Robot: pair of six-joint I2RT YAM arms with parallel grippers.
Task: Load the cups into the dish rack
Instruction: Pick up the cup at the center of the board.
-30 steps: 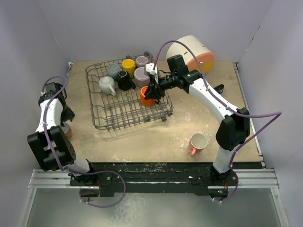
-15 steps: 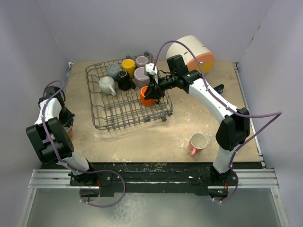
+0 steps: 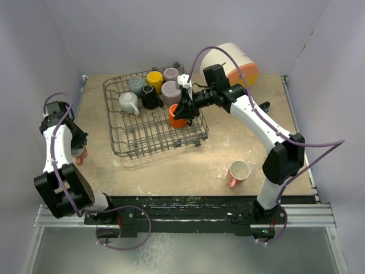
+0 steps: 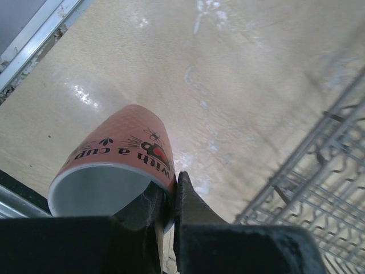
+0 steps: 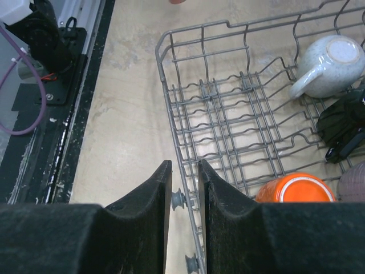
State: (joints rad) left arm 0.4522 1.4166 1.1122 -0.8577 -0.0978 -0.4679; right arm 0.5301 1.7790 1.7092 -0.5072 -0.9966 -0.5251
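Note:
My left gripper point(image 4: 173, 184) is shut on the rim of a salmon cup point(image 4: 120, 149) with black lettering, one finger inside and one outside. In the top view that gripper point(image 3: 77, 148) and cup point(image 3: 78, 154) are at the table's left edge, left of the dish rack point(image 3: 122, 145). My right gripper point(image 3: 185, 108) hovers over the rack beside an upturned orange cup point(image 3: 177, 116). Its fingers point(image 5: 183, 171) stand narrowly open with nothing between them, the orange cup point(image 5: 296, 188) to their right. Several other cups fill the rack's far half. A pink cup point(image 3: 238, 172) stands upright on the table at the front right.
A big white cylinder point(image 3: 234, 63) with an orange front lies behind the rack's right corner. The rack's wheeled near rim point(image 5: 171, 114) runs under my right fingers. A white mug point(image 5: 328, 65) and a black one point(image 5: 342, 123) sit in the rack.
The left gripper has closed on the salmon cup's rim and has turned slightly. The right arm has barely shifted above the orange cup.

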